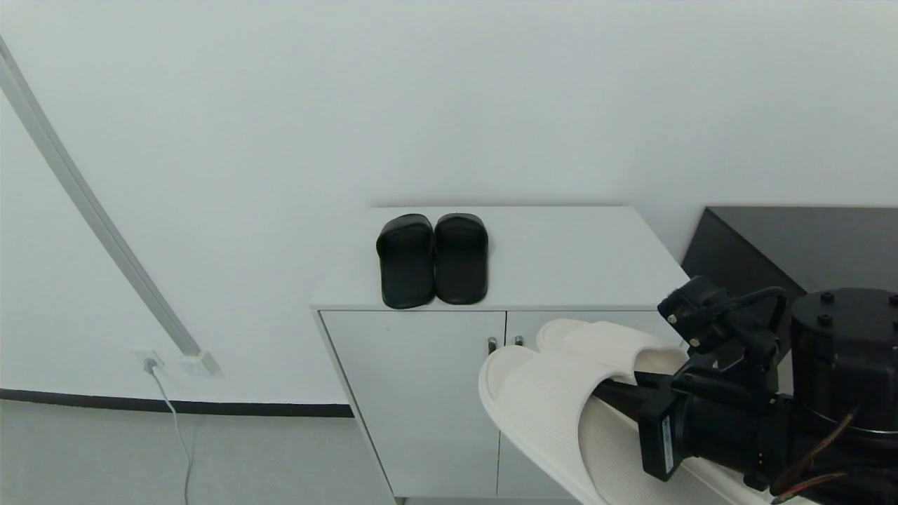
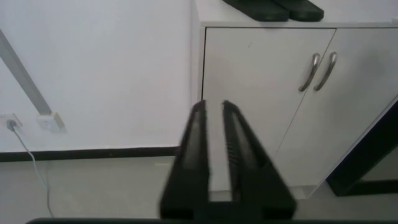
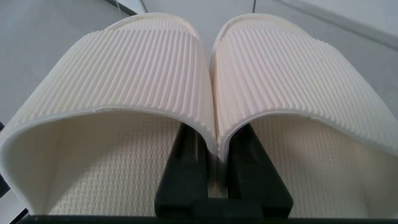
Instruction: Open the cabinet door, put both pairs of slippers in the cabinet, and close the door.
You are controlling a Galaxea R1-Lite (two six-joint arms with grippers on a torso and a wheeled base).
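Note:
A white cabinet (image 1: pixel 414 393) stands against the wall with both doors closed; its two metal handles (image 1: pixel 505 343) meet at the centre seam. A pair of black slippers (image 1: pixel 433 259) lies on its top, seen again at the edge of the left wrist view (image 2: pixel 273 9). My right gripper (image 3: pixel 213 165) is shut on the inner edges of a pair of white ribbed slippers (image 3: pixel 205 81), held in the air in front of the right door (image 1: pixel 554 400). My left gripper (image 2: pixel 215 134) hangs low to the left of the cabinet, fingers nearly together with nothing between them.
A dark piece of furniture (image 1: pixel 800 245) stands right of the cabinet. A grey slanted rail (image 1: pixel 91 203) runs down the wall to a socket with a cable (image 1: pixel 172 414) on the left. Bare grey floor (image 1: pixel 140 456) lies left of the cabinet.

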